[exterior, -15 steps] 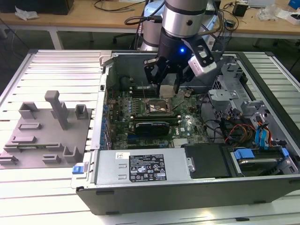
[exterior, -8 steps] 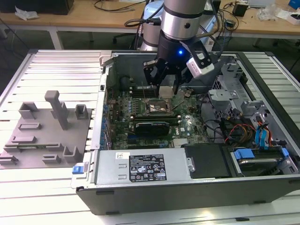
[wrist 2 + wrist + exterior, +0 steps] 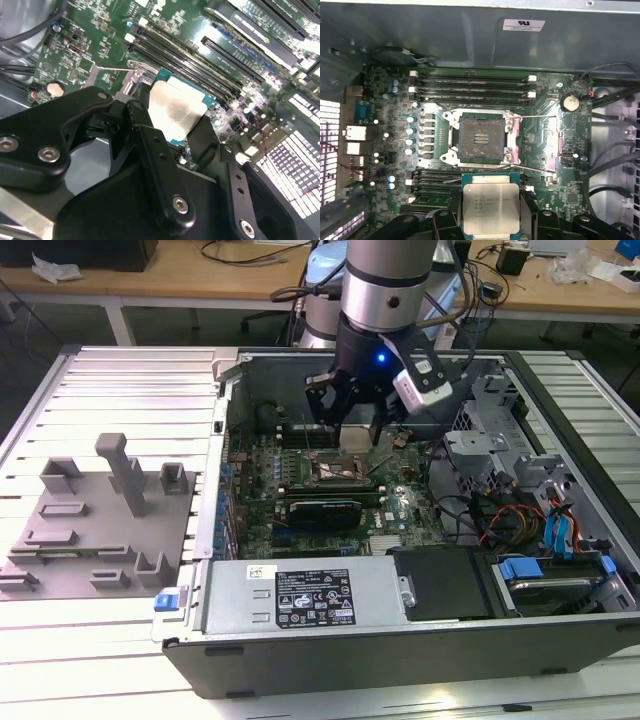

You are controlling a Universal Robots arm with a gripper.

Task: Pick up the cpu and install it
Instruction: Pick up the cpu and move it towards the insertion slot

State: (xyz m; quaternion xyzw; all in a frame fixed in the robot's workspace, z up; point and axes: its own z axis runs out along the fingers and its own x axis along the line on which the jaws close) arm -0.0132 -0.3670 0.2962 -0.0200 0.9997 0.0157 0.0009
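My gripper (image 3: 356, 430) hangs inside the open computer case, shut on the cpu (image 3: 490, 204), a flat square chip with a silvery top and a blue-green rim. In both wrist views the black fingers (image 3: 139, 117) press on two opposite edges of the cpu (image 3: 172, 111). The chip is held level, a little above the board. The motherboard socket (image 3: 482, 137) lies open and bare just beyond the chip, its metal frame and thin lever wires around it. In the exterior view the socket (image 3: 340, 472) sits just below and in front of the gripper.
Memory slots (image 3: 470, 85) run on both sides of the socket. The case wall (image 3: 470, 35) stands close behind. The power supply (image 3: 300, 595), the drive cage (image 3: 480, 440) and cables (image 3: 500, 520) fill the case's front and right. A grey fixture with plastic blocks (image 3: 100, 520) lies at the exterior view's left.
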